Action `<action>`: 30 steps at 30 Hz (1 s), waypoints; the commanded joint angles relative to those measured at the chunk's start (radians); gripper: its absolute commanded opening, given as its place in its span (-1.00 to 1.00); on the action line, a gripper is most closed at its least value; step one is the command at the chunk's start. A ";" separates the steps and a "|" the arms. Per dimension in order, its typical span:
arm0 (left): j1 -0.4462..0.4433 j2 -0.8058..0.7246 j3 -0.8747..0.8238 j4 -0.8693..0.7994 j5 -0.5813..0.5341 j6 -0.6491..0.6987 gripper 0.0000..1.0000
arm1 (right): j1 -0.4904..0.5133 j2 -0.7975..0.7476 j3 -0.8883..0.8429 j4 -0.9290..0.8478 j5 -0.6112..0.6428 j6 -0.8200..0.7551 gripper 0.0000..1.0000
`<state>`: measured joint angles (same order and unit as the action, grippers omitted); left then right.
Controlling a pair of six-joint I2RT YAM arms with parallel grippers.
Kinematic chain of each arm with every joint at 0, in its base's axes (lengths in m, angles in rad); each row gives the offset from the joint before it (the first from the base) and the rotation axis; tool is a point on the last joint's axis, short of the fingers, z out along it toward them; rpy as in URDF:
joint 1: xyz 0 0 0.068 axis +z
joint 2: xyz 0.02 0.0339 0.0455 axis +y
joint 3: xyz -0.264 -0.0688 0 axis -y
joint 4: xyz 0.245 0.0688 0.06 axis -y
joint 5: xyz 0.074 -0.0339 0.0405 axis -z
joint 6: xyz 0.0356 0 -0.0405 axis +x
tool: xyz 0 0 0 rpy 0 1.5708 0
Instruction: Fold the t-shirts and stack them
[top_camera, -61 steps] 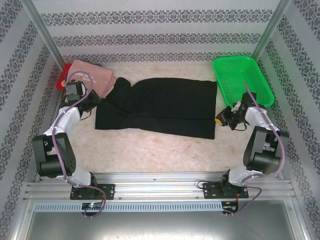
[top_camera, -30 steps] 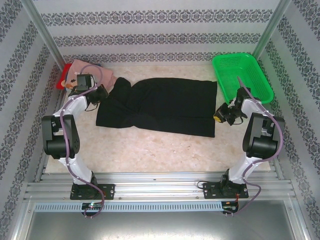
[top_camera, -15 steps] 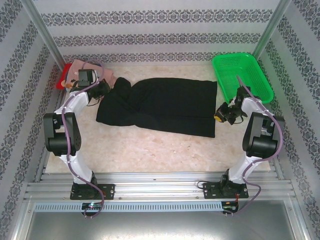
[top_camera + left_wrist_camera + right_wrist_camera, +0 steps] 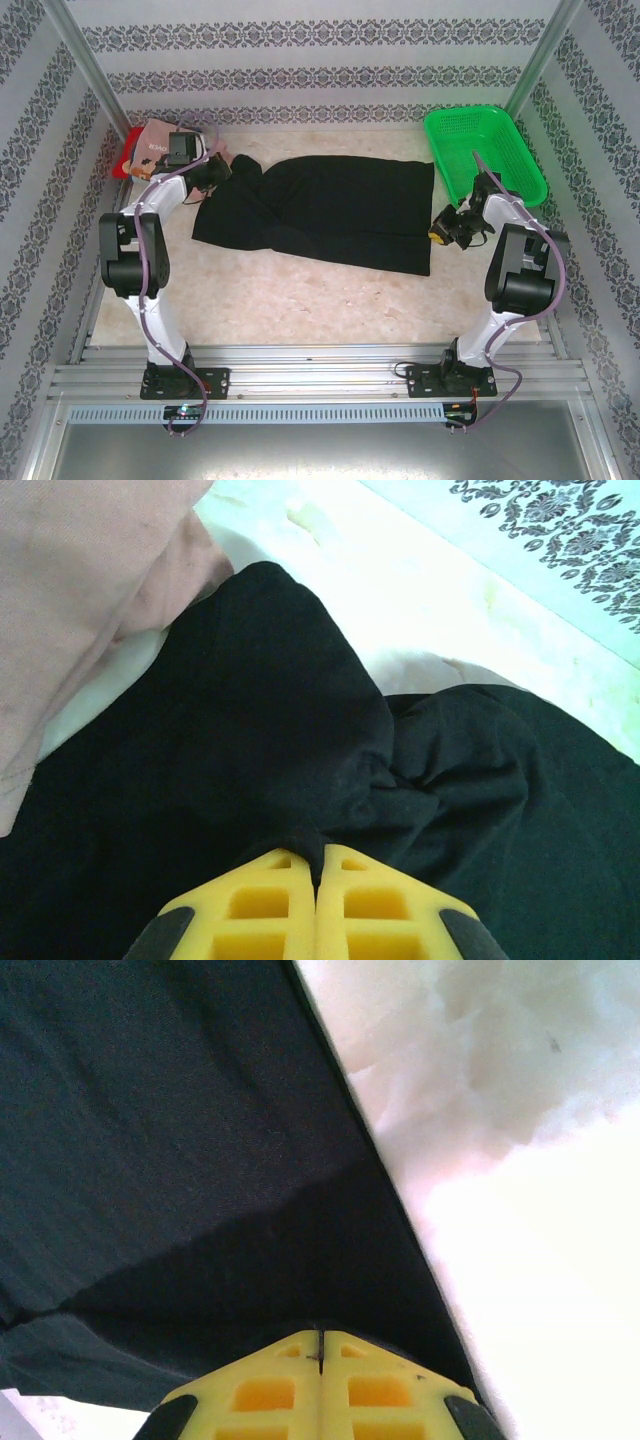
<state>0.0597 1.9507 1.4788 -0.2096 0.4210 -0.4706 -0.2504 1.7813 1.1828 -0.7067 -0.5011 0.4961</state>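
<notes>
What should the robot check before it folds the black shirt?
1. Grip of left pincer on black t-shirt: ok, shut on bunched cloth.
2. Grip of right pincer on the opposite edge: ok, shut on cloth.
3. Shirt lying flat: not ok, wrinkled near the left pincer.
4. The pink t-shirt free of the black one: cannot tell, they lie very close.
5. The green basket out of the way: ok, apart from the shirt.

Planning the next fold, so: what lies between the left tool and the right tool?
The black t-shirt, spread from the left tool to the right tool, each pinching one end of it. The top external view shows this stretch.
</notes>
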 commanded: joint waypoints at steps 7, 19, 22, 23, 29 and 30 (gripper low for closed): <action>0.015 -0.014 0.004 -0.013 -0.053 0.020 -0.85 | 0.013 0.025 0.070 0.015 0.013 -0.037 -0.70; 0.105 -0.277 -0.108 -0.099 -0.192 -0.033 0.54 | 0.026 -0.196 0.057 -0.066 -0.001 -0.083 0.02; 0.111 -0.376 -0.186 -0.135 -0.170 -0.048 0.58 | 0.033 -0.299 0.004 -0.097 -0.014 -0.081 0.11; 0.111 -0.401 -0.213 -0.156 -0.162 -0.056 0.57 | 0.035 -0.329 -0.021 -0.109 -0.015 -0.079 0.12; 0.115 -0.425 -0.369 -0.200 -0.087 -0.051 0.44 | 0.057 -0.440 -0.214 -0.125 -0.017 -0.072 0.13; 0.117 -0.417 -0.387 -0.183 -0.064 -0.051 0.43 | 0.060 -0.450 -0.245 -0.116 -0.015 -0.068 0.13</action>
<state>0.1722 1.4952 1.1549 -0.3252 0.3000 -0.5167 -0.2043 1.3376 1.0164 -0.7822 -0.5163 0.4374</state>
